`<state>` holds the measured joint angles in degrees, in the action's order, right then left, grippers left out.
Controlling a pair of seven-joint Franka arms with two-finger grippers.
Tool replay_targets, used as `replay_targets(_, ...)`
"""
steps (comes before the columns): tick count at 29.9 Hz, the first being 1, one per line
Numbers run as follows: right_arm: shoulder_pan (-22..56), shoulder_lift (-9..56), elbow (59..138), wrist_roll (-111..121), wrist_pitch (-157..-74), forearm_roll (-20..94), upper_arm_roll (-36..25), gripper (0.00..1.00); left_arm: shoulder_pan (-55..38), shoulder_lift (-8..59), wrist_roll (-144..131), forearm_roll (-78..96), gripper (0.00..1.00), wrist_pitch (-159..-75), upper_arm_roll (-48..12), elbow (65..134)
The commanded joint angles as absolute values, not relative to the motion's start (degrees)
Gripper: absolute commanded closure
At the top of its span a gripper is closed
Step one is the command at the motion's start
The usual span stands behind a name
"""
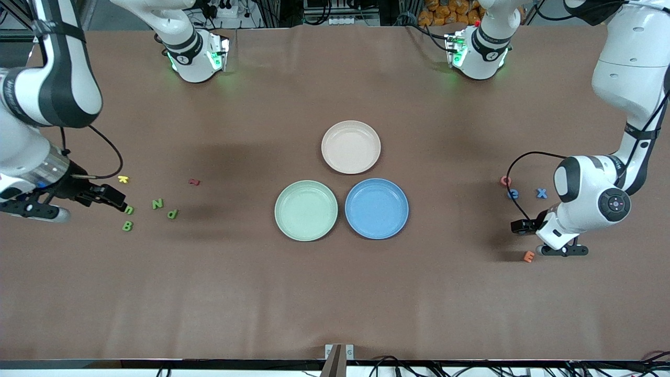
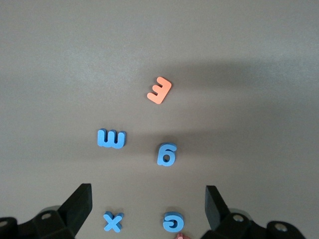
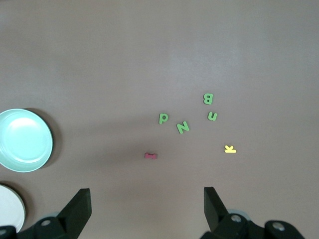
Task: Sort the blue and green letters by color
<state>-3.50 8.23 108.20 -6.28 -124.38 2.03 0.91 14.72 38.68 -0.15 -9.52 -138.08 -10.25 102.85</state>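
Reading as B [image 1: 127, 226], n [image 1: 129, 210], N [image 1: 157, 203] and p [image 1: 172, 213]: four green letters in a loose cluster toward the right arm's end of the table, with a yellow K [image 1: 123, 179] and a small red piece [image 1: 194, 181], shape unclear, farther from the front camera. Right gripper [image 3: 147, 209] over the table near that cluster, fingers spread wide, holding nothing. Toward the left arm's end, a blue x [image 2: 113, 222], a blue e or c-like letter [image 2: 172, 220], a blue 6 or g [image 2: 166, 154] and a blue w or m [image 2: 111, 139], orientation ambiguous, plus an orange E [image 2: 159, 90]. Only the x, the orange E and the e-like letter plain in the front view, the others apparently hidden under the left arm; a pinkish-red letter [image 1: 505, 181], illegible, just beside them. Left gripper [image 2: 148, 211] over the blue group, fingers wide apart, empty. Mid-table, a green plate [image 1: 306, 210] and a blue plate [image 1: 377, 208] nearly touching side by side, a cream plate [image 1: 350, 147] farther from the front camera, all without letters.
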Motion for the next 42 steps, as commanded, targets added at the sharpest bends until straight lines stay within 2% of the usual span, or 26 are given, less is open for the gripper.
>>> replay_targets(1,-3.9,8.8,109.3,-7.4,-126.9,1.7,1.2,0.00,14.4,36.7,-1.4,-11.2,0.00,-138.8,-10.4,104.2)
replay_targets(16,-2.7,17.9,109.3,-13.2,-134.2,1.7,1.1,0.00,13.7,36.7,-2.4,-12.6,0.00,-138.8,-10.4,104.8)
replay_targets(30,-2.5,21.0,110.8,-14.0,-135.3,1.7,1.1,0.00,13.4,35.8,-6.7,-16.3,0.00,-138.8,-10.5,107.0)
replay_targets(33,-2.6,21.4,112.6,-14.0,-138.2,1.7,1.1,0.00,13.4,35.8,-6.7,-16.3,0.00,-138.8,-10.5,107.1)
replay_targets(36,-2.6,21.9,116.5,-14.0,-144.5,1.8,1.1,0.00,13.4,35.7,-6.7,-16.3,0.00,-138.8,-10.5,107.1)
replay_targets(40,-2.7,23.4,121.3,-14.0,-153.9,2.2,1.1,0.00,13.4,35.7,-6.7,-16.3,0.38,-138.8,-10.6,107.1)
replay_targets(42,-2.9,24.1,122.7,-14.0,-156.8,2.2,1.1,0.00,13.4,35.7,-6.9,-16.3,0.52,-138.8,-10.6,107.1)
